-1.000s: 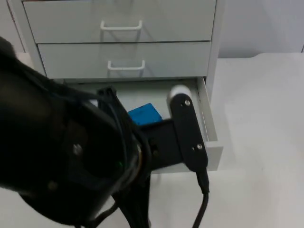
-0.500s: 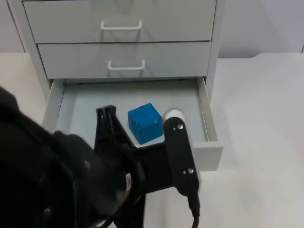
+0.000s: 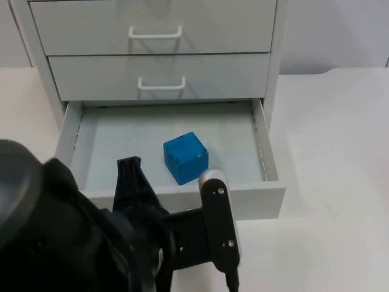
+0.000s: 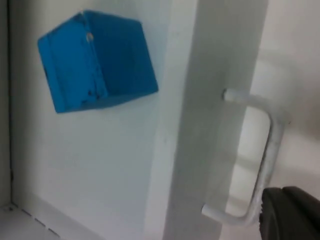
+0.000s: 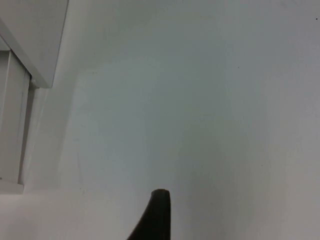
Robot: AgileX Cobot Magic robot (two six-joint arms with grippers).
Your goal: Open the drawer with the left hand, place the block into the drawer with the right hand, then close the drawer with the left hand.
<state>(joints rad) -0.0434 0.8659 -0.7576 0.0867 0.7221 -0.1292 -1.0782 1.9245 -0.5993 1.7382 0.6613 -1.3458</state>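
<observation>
- Nearest to me in the top view is the left arm (image 3: 67,243), a large dark mass at about 7 o'clock that hides the table under it and part of the drawer's front panel.
- The left gripper (image 3: 167,201) sits just at the front panel of the open drawer (image 3: 267,194); 1 black finger (image 3: 130,182) and 1 white-capped link (image 3: 214,182) stand up over the panel's edge. I cannot tell whether its jaws are open or closed.
- In the left wrist view I see the drawer's white bar handle (image 4: 265,160) on the front panel, with a black fingertip (image 4: 292,212) just beside its near end; whether it touches the handle I cannot tell.
- The blue block (image 3: 185,158) lies inside the open drawer, on its floor, near the front panel and a little toward 3 o'clock of the middle. It is a cube, so it has no long axis; it sits flat, turned only a little, with 1 face toward the front panel. Its near lower edge is cut off by the gripper link.
- Past the block, toward 12 o'clock, the cabinet (image 3: 276,61) carries 2 closed drawers, each with a white handle: middle handle (image 3: 161,85), upper handle (image 3: 155,33).
- The right wrist view gives me a black fingertip (image 5: 157,215) over bare white table (image 5: 200,125), beside a cabinet corner (image 5: 30,45). The right gripper waits there; I cannot tell how its jaws stand.
</observation>
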